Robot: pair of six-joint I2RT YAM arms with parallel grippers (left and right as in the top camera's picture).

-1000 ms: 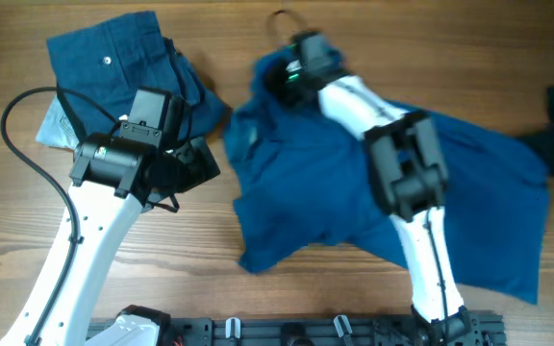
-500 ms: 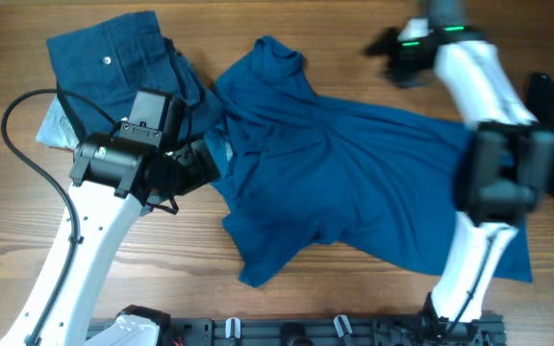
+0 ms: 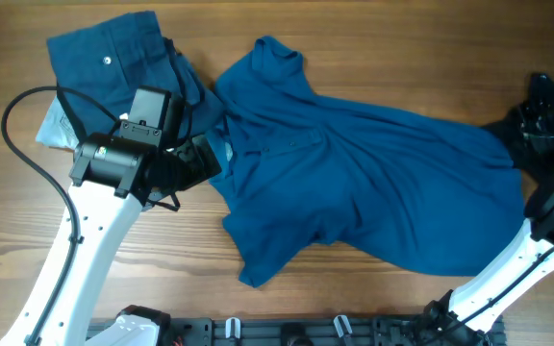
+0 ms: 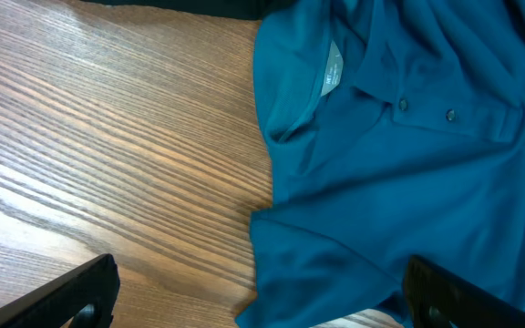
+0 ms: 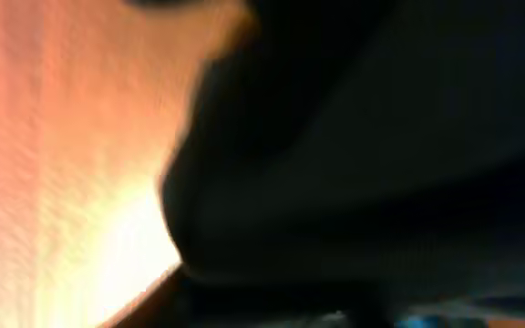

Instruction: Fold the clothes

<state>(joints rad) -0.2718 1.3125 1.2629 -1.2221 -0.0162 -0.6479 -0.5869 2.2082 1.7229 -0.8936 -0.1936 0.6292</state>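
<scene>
The mid-blue collared shirt point(image 3: 373, 183) lies spread across the middle of the table, collar point(image 3: 277, 56) at the upper left. The darker trousers point(image 3: 113, 58), with a white button point(image 3: 107, 61), lie folded at the far left. My left gripper point(image 3: 200, 161) hovers at the shirt's left edge. In the left wrist view it point(image 4: 262, 310) is open and empty over the shirt point(image 4: 408, 182) below the collar and placket. My right gripper point(image 3: 546, 108) is at the far right over a dark cloth point(image 3: 510, 135). The right wrist view is dark and blurred, so its jaws cannot be read.
A pale grey cloth point(image 3: 56, 125) sticks out from under the trousers. A black cable point(image 3: 12, 144) loops left of my left arm. The arm bases and a black rail point(image 3: 296, 332) run along the front edge. Bare wood point(image 4: 108, 155) lies left of the shirt.
My right arm has swung from the shirt's collar to the far right edge. The shirt has shifted slightly to the left. My left arm has not moved.
</scene>
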